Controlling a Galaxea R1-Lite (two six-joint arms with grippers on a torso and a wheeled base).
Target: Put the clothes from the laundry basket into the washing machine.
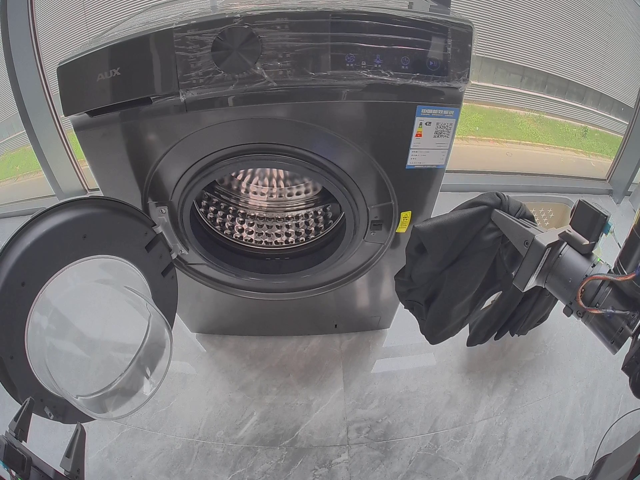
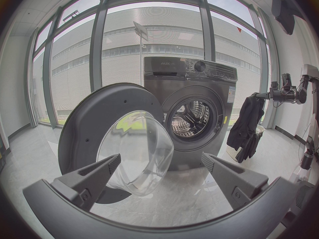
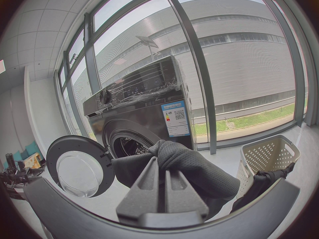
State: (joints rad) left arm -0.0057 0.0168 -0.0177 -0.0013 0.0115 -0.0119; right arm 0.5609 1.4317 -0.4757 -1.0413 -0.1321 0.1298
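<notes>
Pinching a floppy black cloth garment [image 1: 453,268] tight in the fingers of the right gripper [image 1: 500,220], hanging just under them, near the white holey plastic laundry basket [image 3: 265,156]. Holding the fingers of the left gripper [image 2: 161,160] wide apart, gripping nothing, facing the big grey metal washing machine [image 1: 267,101].

Washing machine [image 1: 373,135]: dark grey body with a satin metallic sheen. The control panel lies under clear, wrinkled, glossy film [image 1: 320,48].
Drum [image 1: 270,208]: bright polished steel, dimpled and perforated.
Door [image 1: 73,248]: matt dark plastic ring with a clear glossy bowl [image 1: 100,341].
Black garment [image 1: 453,268] in my right gripper [image 1: 497,215]: matt, fine-mesh cloth.
Laundry basket [image 3: 265,160]: cream perforated plastic.
My left gripper [image 2: 160,158]: matt grey plastic, textured tips.
Floor [image 1: 333,401]: polished, marble-look tile.
</notes>
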